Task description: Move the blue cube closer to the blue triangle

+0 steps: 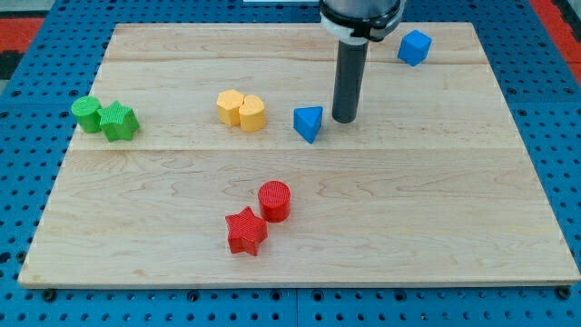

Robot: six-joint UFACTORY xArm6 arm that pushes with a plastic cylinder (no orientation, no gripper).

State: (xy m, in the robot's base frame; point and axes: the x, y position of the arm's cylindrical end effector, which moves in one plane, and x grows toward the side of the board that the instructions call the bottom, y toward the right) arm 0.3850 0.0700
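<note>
My tip (343,119) rests bare on the board, pushing nothing, just right of the blue triangle (309,123). The blue cube (414,47) sits well apart near the view's top right. I should circle to the cube's upper-right side, then push down-left in a straight, centred line, stopping short of contact with the triangle.

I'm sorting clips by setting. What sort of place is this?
Probably a robotics lab bench set up for pushing tests: a wooden board lies on a blue perforated surface, small coloured blocks like the blue cube are scattered on it, and my tip stands beside the blue triangle.
</note>
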